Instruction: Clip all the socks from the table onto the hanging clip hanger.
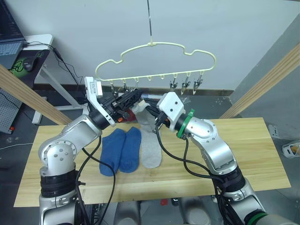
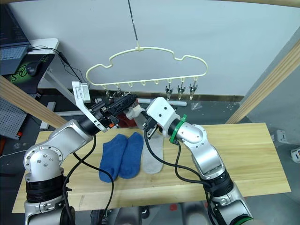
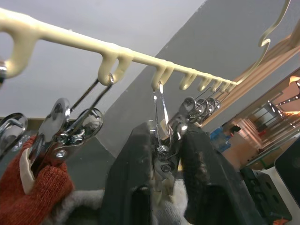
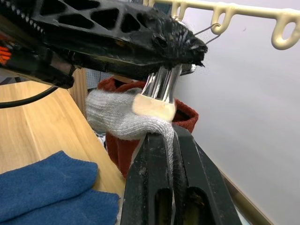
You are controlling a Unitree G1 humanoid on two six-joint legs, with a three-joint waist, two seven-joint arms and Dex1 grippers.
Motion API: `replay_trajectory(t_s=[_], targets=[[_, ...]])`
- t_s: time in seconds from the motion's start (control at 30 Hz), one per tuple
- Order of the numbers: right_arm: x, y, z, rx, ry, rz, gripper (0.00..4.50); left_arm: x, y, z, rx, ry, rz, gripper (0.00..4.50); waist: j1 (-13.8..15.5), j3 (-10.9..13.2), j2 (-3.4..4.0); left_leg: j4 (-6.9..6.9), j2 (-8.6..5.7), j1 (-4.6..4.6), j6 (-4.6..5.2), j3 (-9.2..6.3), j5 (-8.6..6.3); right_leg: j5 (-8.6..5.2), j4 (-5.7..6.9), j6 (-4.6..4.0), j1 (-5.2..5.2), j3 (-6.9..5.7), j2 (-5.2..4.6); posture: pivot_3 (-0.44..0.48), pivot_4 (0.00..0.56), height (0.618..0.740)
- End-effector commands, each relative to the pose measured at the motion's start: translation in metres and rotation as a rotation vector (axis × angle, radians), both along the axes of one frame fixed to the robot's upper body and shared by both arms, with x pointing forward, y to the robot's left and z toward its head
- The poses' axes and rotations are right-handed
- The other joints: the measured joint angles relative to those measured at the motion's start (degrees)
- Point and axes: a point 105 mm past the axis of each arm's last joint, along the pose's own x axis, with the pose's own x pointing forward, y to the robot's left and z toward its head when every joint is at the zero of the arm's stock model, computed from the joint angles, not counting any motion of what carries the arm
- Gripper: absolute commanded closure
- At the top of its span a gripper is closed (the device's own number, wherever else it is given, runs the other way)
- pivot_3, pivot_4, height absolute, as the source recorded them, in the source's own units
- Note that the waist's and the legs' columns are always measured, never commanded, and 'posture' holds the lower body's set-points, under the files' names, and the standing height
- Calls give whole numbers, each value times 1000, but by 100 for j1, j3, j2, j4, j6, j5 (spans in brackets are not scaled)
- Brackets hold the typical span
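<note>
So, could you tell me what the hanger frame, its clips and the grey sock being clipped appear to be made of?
The clip hanger frame looks like wire with a pale yellow matte coating, probably plastic. The clips look like bright metal, shiny and reflective. The grey sock looks like soft knit fabric, with visible ribbed stitches.

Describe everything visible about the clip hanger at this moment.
The clip hanger is a pale yellow cloud-shaped frame that looks plastic-coated, hanging upright from a thin metal hook above the table's far edge. Small loops along its lower bar carry silver metal clips. A rust red sock hangs from one clip. The left gripper squeezes the neighbouring clip, while the right gripper holds a light grey sock up to it.
</note>
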Motion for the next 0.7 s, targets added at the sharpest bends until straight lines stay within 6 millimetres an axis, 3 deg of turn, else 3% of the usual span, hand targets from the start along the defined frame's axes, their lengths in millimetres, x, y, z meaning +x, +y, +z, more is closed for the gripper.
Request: replay_trajectory(t_s=[0.03,0.27,0.3,0.37,0.5,0.7], targets=[[-6,4,16,44,-51,23,4500,-6,0,6,-12,-24,-21,2291,2,0,0,0,0,0,0,0,0,0,0,0,0,0,0,-149,323,735],[-3,7,16,43,-45,21,4500,-13,-4,8,-13,-28,-50,271,2,0,0,0,0,0,0,1,0,0,0,0,-1,1,-1,-140,320,735],[-2,7,16,42,-39,21,4500,-14,-5,8,-13,-28,-54,49,1,0,0,0,0,0,0,-1,0,0,1,0,-1,0,-1,-140,320,735],[0,7,15,39,-27,15,4500,-15,-5,9,-7,-30,-52,49,3,0,0,0,1,0,0,-1,0,0,2,0,-1,-1,0,-137,319,735],[1,6,12,34,-5,18,3481,-14,-4,8,8,-33,-42,10,6,0,0,0,0,-1,0,1,0,0,2,0,-1,1,-1,-137,316,735],[-6,-1,4,-24,12,39,1179,-17,-1,6,47,-40,-39,10,6,0,0,0,0,-1,0,0,0,0,2,-1,-1,0,-1,-140,313,735]])
